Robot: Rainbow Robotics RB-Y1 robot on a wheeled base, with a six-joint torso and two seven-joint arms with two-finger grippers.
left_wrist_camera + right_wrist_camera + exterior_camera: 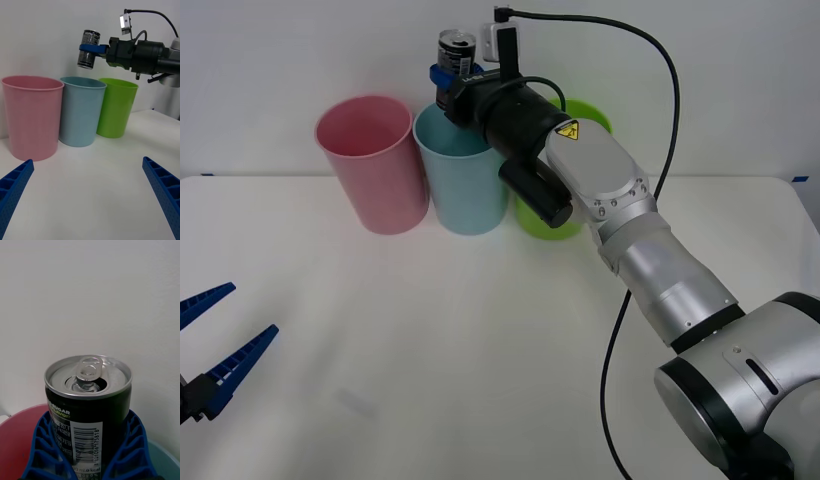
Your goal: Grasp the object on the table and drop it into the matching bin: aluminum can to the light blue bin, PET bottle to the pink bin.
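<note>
Left gripper (205,350) is parked in the air by the table's (480,380) near-left edge, fingers spread wide w/ nothing between. The can (455,55) is clamped upright in the right gripper (448,82) (blue fingers on both sides), held in the air above the light blue bin (463,180), w/ the pink bin (373,165) just beside.

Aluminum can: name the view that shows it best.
Right wrist view: the aluminum can is close, tab and label clear, between the right gripper fingers. Left wrist view shows it small above the light blue bin; front view, partly hidden.
</note>
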